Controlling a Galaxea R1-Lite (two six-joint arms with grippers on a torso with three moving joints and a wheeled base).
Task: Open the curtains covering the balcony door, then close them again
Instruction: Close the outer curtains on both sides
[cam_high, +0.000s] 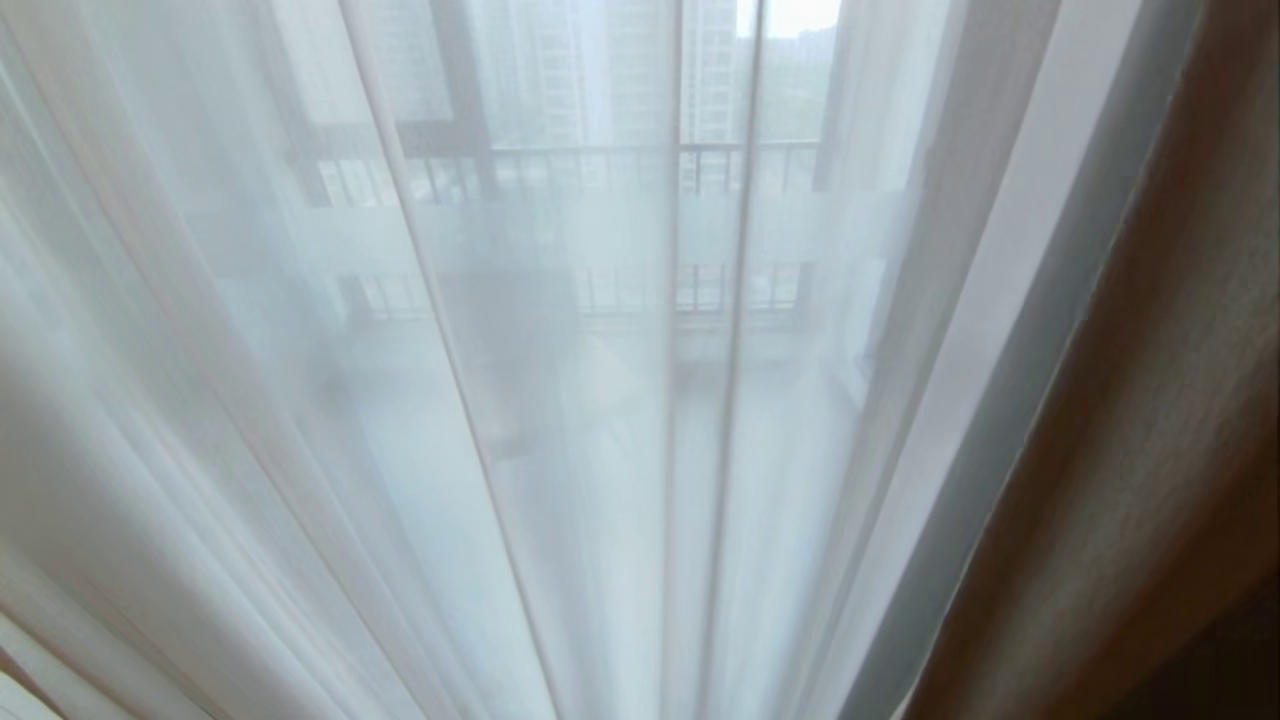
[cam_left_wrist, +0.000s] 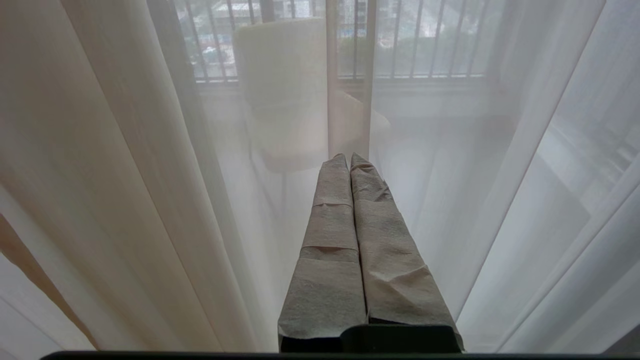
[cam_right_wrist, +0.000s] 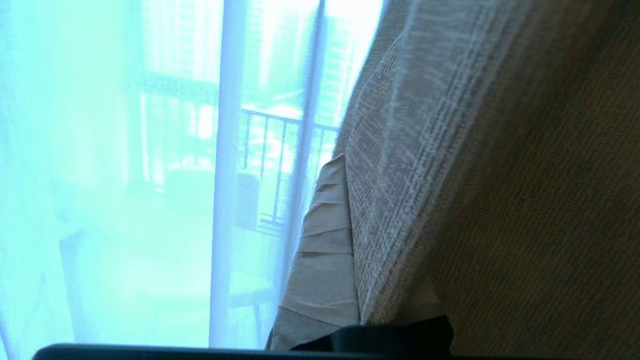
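**A:** You're right up against the curtains. The sheer (cam_high: 560, 400) fills your head view, drawn across the glass, and the thick drape (cam_high: 1150, 450) hangs at the far right. So the heavy layer is off to the side on this stretch while the voile is across the door.

**B:** And the door itself?

**A:** You only get it through the voile: a dark frame upright (cam_high: 465, 90) and the balcony railing (cam_high: 620, 160) beyond. No handle that I can make out.

**B:** What's your right gripper doing?

**A:** Your right gripper (cam_right_wrist: 345, 165) is tucked against the thick drape (cam_right_wrist: 500, 175), one wrapped finger (cam_right_wrist: 325, 250) showing and the woven cloth lying over the other side. The jaws are squeezed almost together. Whether they pinch a fold or just press the edge, I can't tell; the fabric hides the second finger. That spot makes sense to me: the drape's leading edge is where you'd get a hold to drag it along the rail.

**B:** And the left?

**A:** Your left gripper (cam_left_wrist: 349, 159) is parked low, wrapped fingers (cam_left_wrist: 330, 240) pressed flat together, holding nothing, pointing at the sheer (cam_left_wrist: 150, 175) with a pale chair (cam_left_wrist: 280, 90) dimly behind. It's kept clear, I'd say, so it doesn't snag the voile.
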